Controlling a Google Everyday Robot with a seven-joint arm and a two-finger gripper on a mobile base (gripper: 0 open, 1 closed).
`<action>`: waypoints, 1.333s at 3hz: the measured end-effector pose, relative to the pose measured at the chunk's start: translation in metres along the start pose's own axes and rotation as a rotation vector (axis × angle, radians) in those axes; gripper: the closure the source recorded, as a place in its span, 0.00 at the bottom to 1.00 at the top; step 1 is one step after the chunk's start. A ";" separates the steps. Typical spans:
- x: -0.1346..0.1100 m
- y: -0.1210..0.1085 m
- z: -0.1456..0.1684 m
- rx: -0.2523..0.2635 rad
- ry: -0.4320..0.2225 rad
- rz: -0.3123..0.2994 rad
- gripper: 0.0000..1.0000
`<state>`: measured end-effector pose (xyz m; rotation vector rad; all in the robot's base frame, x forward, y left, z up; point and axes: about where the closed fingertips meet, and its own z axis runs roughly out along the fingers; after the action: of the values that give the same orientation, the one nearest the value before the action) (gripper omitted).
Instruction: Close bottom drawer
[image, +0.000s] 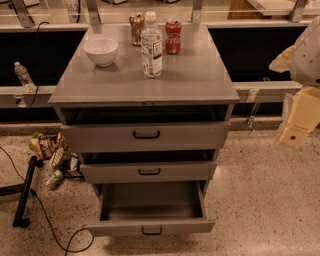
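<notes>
- Bottom drawer (150, 226): lowest of three in a grey metal cabinet (222, 117). Pulled far out toward the camera, its grey inner floor in full view. Shallow wide front with a small black handle (152, 231), sitting low over the floor.
- Middle drawer (149, 171): just above, out a little, dark gap behind its front.
- Top drawer (145, 135): taller front, also part open, dark gap under the top.
- Pincer (299, 122): cream-coloured, at the right edge of the view, about level with the top drawer. It is off to the right of the cabinet, touching nothing and well apart from the bottom drawer. It is spread.
- Arm (307, 50): pale, comes in from the upper right above the pincer.
- Table (200, 80): the cabinet's flat grey top. It carries a white bowl (101, 51) at the left and a clear water bottle (151, 47) at the middle. A red Coca-Cola can (173, 36) and a brown can (136, 27) stand behind the bottle.
- Floor (260, 200): speckled. Snack bags (52, 150) lie heaped left of the cabinet, and a black cable (50, 227) runs at lower left.
- Small water bottle (22, 75): on the ledge at far left.
</notes>
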<state>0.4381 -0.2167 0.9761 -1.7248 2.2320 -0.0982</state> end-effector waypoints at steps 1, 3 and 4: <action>0.000 0.000 0.000 0.002 -0.002 0.001 0.00; 0.000 0.031 0.111 -0.108 -0.105 0.059 0.47; 0.007 0.062 0.200 -0.170 -0.171 0.047 0.71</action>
<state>0.4370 -0.1794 0.7706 -1.6919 2.2068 0.2474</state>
